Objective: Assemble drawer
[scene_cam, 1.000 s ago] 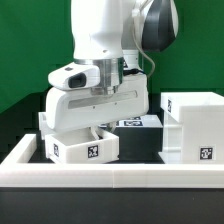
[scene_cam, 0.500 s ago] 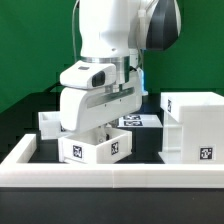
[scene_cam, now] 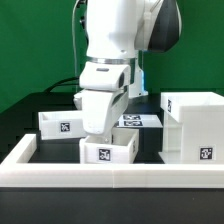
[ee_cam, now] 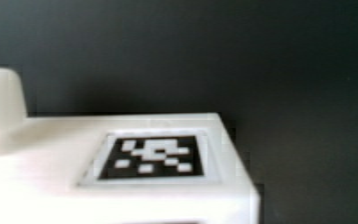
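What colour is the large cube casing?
White plastic cube casing with a black-and-white square tag; exterior view shows it best.

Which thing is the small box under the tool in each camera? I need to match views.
Exterior view: small box sits front centre, under the arm, between the other box and the casing.
Wrist view: apparently the same small box, the close white body against the black tabletop.
Shared landmark: its square tag; same face unconfirmed.

Rear box [scene_cam: 60, 123] behind front box [scene_cam: 108, 152], casing [scene_cam: 195, 125] at exterior view's right
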Available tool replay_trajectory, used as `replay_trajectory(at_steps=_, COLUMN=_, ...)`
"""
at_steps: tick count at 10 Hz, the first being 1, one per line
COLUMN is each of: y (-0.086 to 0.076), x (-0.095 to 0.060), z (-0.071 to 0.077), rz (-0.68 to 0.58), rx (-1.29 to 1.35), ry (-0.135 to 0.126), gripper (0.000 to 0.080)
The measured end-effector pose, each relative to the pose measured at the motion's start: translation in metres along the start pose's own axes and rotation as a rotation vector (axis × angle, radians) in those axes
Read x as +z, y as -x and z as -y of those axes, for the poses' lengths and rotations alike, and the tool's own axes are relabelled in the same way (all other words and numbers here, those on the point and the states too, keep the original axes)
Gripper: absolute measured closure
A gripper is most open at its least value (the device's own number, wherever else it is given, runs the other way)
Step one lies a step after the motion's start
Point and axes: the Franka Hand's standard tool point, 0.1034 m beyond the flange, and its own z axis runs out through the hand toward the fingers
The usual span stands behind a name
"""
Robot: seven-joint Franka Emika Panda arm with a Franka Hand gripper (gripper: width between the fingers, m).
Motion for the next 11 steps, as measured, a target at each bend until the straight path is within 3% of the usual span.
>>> replay_trajectory(at_steps=4, y=0.000, x=0.002, z=0.001, rz=0.022, rx=-0.212, ry=-0.003, gripper=0.0758)
replay_trajectory(at_steps=9, y=-0.038, x=-0.001, z=0.001, rz=0.005, rx=-0.232, ry=-0.008, gripper=0.0758)
replay_trajectory(at_steps=11, y=-0.038, x=-0.001, z=0.000, rz=0.002, rx=-0.229, ry=0.005, gripper=0.0758)
